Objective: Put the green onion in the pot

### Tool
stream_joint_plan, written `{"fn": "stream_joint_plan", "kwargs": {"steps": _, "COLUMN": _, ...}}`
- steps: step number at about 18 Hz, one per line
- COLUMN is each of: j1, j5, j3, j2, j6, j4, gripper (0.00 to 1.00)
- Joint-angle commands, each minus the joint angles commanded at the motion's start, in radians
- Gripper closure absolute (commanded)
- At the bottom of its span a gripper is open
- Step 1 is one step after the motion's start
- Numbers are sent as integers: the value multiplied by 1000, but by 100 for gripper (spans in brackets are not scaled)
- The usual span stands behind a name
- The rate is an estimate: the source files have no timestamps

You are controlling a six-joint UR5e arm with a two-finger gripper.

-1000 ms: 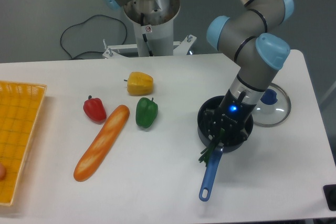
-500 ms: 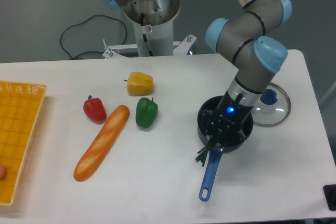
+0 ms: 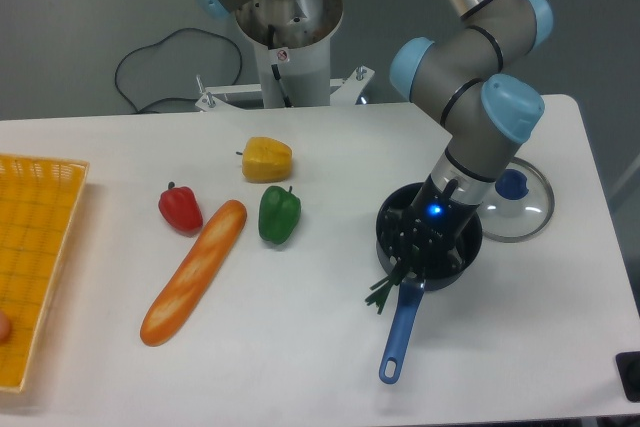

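Toward the right edge of the table [image 3: 320, 367], near the front: the pot [image 3: 392, 235], blue handle pointing at the front edge. Directly over the bowl, still above the rim: the claw [image 3: 424, 245], brought there, by the look of it, so the load goes into the pot rather than beside it. Fingers lost against the black interior (dark on dark), so cannot tell how far apart they stand. Green onion [image 3: 388, 285] held in the claw above the pot: upper stalks hidden under the claw, lower ends sticking out in the air over the front rim, just left of the handle's root. Not yet placed, as judged from this.

Just beyond the pot, nearer the right edge: glass lid [image 3: 522, 205], flat on the table, set aside so the bowl stays open. Around the middle of the table, well apart from the pot: green pepper [image 3: 279, 214], yellow pepper [image 3: 267, 159], red pepper [image 3: 180, 207], baguette [image 3: 194, 271]. At the left edge: yellow basket [image 3: 40, 247].
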Motion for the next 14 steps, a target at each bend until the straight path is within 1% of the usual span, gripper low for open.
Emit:
{"fn": "stream_joint_plan", "kwargs": {"steps": 3, "j1": 3, "j5": 0, "j3": 2, "j2": 0, "j6": 2, "j4": 0, "gripper": 89}}
{"fn": "stream_joint_plan", "kwargs": {"steps": 7, "j1": 5, "j5": 2, "j3": -15, "j2": -3, "j6": 61, "j4": -2, "gripper": 89}}
{"fn": "stream_joint_plan", "kwargs": {"steps": 14, "j1": 5, "j5": 2, "j3": -15, "j2": -12, "j6": 74, "j4": 0, "gripper": 89}}
